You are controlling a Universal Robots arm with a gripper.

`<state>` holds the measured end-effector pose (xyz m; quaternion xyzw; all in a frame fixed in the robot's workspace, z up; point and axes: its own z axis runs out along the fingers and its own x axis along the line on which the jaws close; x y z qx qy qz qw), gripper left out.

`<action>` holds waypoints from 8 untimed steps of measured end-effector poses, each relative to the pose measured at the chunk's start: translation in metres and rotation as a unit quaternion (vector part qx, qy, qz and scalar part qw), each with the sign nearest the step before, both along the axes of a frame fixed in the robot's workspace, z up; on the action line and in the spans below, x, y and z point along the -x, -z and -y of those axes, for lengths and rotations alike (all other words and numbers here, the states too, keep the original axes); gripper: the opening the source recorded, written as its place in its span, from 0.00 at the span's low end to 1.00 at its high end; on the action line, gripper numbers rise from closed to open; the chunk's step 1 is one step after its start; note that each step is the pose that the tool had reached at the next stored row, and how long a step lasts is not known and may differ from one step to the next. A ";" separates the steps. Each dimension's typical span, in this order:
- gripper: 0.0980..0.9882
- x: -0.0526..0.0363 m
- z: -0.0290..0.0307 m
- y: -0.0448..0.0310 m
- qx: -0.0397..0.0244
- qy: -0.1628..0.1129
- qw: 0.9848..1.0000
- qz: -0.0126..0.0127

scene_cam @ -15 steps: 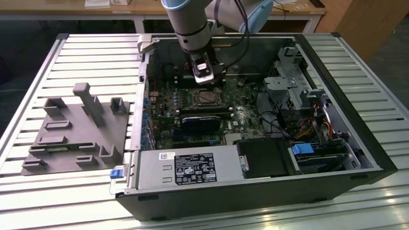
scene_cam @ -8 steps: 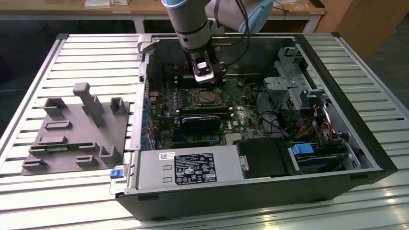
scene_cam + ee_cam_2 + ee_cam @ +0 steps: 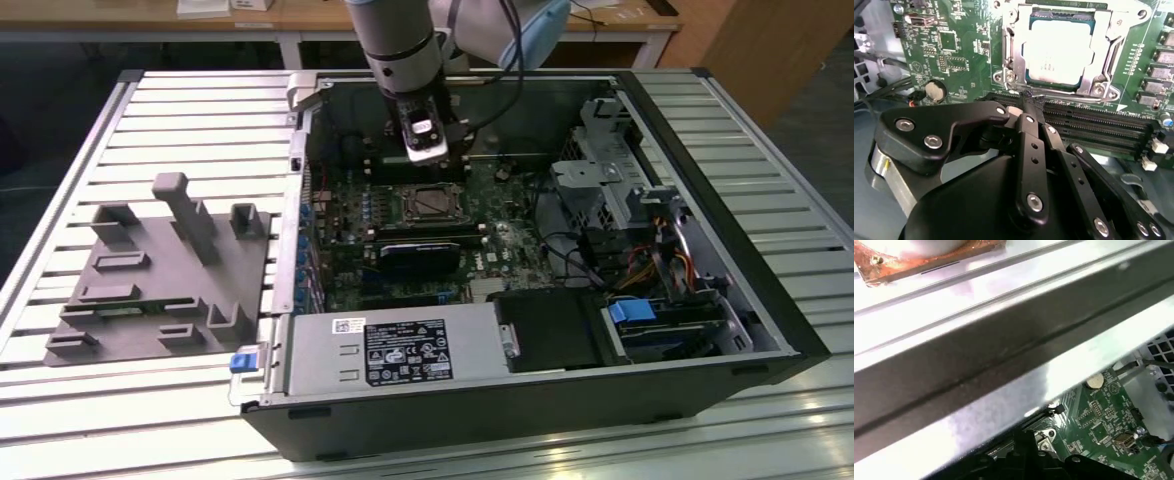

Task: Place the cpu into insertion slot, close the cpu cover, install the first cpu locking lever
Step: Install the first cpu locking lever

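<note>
The cpu sits seated under the closed cpu cover just beyond the clenched, empty end effector, so lever locking appears in hand, demanding a precise hook.

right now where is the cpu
The cpu sits in its socket on the green motherboard, framed by the cpu cover in the second wrist view, just beyond the pincer and beside the black memory slots.

The cpu lies in its socket, apparently under the cpu cover.
</note>
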<state>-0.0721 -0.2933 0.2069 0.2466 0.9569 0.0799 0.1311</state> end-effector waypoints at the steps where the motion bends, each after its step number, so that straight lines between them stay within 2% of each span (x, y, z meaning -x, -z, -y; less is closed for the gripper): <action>1: 0.00 0.0000 0.0000 -0.0020 0.000 0.000 1.000 0.000; 2: 0.00 0.0000 0.0000 -0.0061 0.000 0.000 1.000 0.000; 5: 0.00 0.0000 0.0000 -0.0114 0.000 0.000 1.000 0.000; 7: 0.00 -0.0001 0.0000 -0.0116 0.000 0.000 1.000 0.000; 8: 0.00 -0.0002 0.0000 -0.0116 0.000 0.000 1.000 -0.002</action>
